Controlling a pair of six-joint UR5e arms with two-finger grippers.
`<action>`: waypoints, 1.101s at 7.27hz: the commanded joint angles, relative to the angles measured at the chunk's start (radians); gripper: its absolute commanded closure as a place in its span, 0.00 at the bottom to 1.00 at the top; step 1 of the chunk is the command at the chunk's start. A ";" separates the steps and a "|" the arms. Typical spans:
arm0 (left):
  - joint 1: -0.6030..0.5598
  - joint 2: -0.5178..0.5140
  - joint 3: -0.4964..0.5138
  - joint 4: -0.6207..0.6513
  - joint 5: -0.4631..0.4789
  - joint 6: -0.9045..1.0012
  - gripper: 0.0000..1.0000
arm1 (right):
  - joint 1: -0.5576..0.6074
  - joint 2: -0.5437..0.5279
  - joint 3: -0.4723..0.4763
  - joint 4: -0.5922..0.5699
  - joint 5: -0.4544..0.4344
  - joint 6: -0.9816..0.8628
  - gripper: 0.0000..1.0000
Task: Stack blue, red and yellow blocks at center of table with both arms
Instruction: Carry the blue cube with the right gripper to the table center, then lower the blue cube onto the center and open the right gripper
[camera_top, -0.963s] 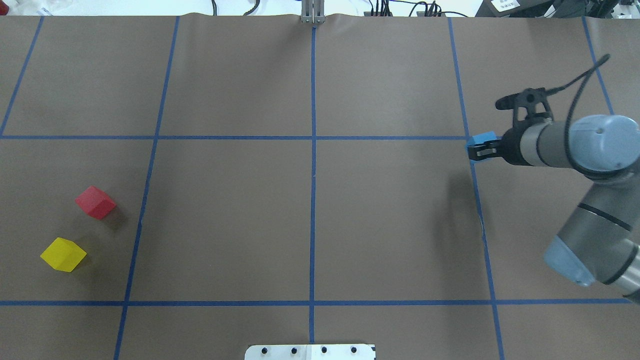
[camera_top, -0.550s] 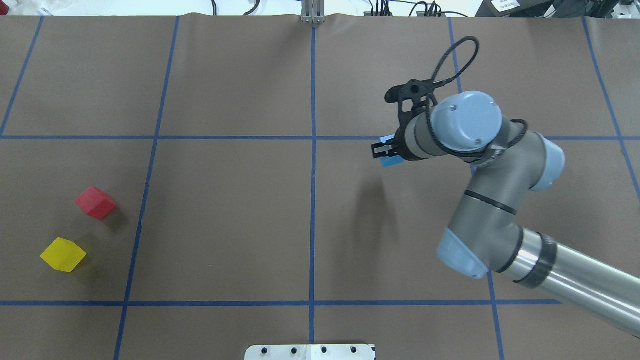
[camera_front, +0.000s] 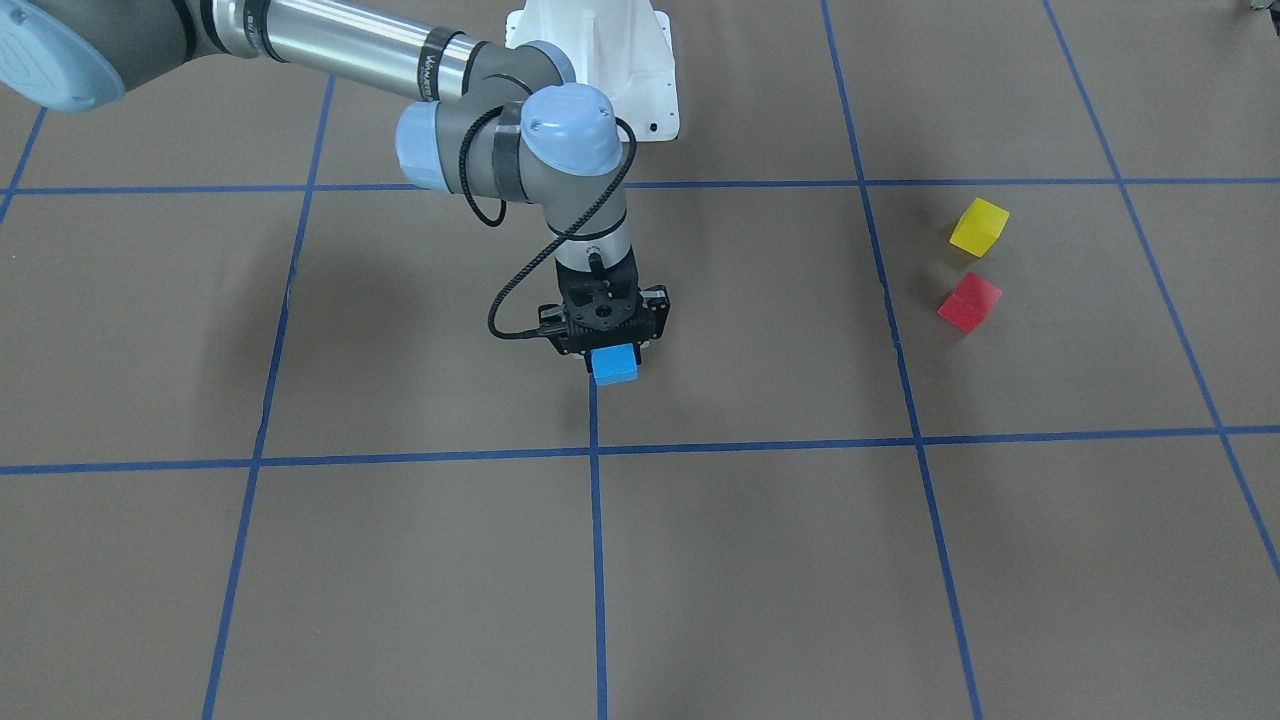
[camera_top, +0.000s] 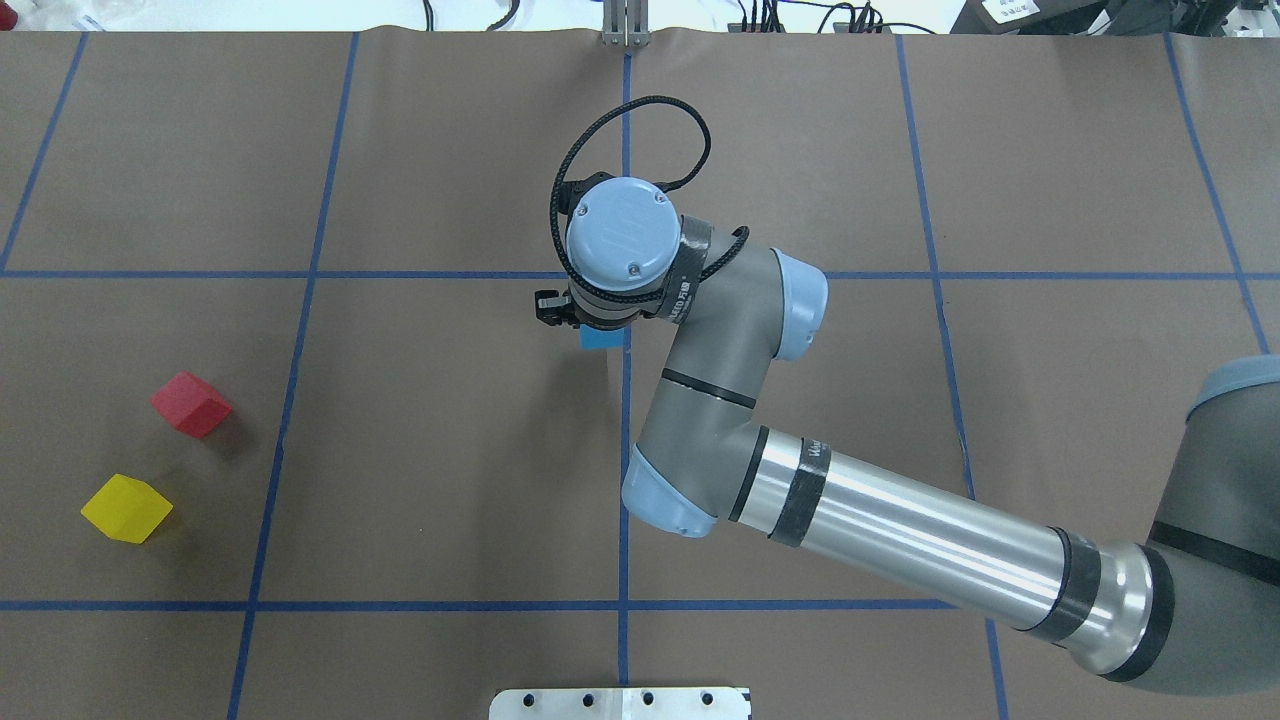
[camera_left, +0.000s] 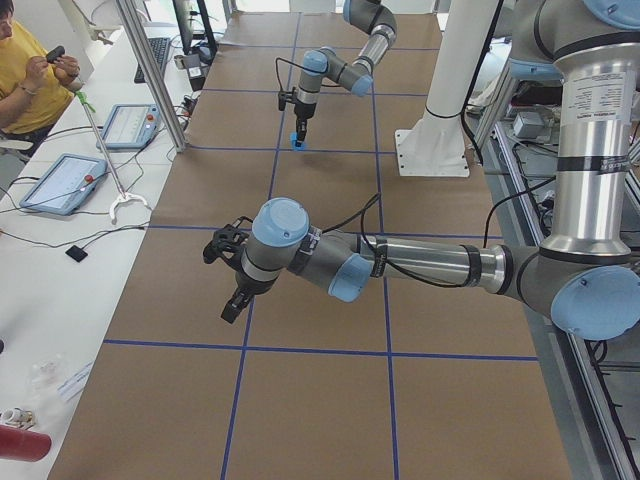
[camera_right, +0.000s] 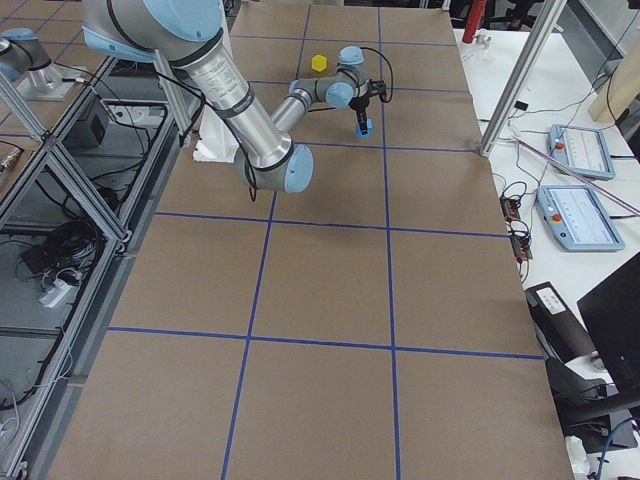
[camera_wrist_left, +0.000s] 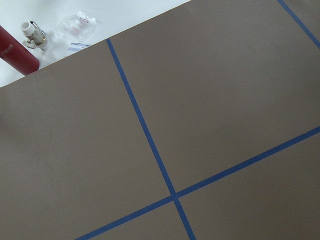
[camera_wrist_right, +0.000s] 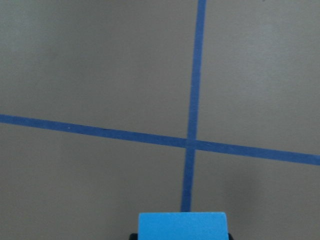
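Note:
My right gripper is shut on the blue block and points down over the table's centre line. The block also shows in the front view under that gripper, low over the table; I cannot tell if it touches. In the right wrist view the blue block sits just short of a tape crossing. The red block and yellow block lie apart at the table's left. My left gripper shows only in the exterior left view, so I cannot tell if it is open.
Blue tape lines divide the brown table into squares. The white robot base stands at the near edge. A red bottle and small items lie beyond the table's left end. An operator sits beside tablets there.
My right arm has swept from the table's right side to the centre line, carrying the blue block. The red and yellow blocks have not moved.

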 joint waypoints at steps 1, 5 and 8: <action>0.000 0.000 -0.001 0.000 0.000 0.000 0.00 | -0.018 0.006 -0.009 -0.099 -0.002 0.018 0.66; 0.000 0.000 -0.001 0.000 -0.002 0.000 0.00 | -0.017 -0.020 0.014 -0.095 -0.028 0.013 0.01; 0.000 -0.002 -0.001 0.000 -0.002 0.000 0.00 | 0.028 -0.052 0.135 -0.095 -0.031 0.012 0.00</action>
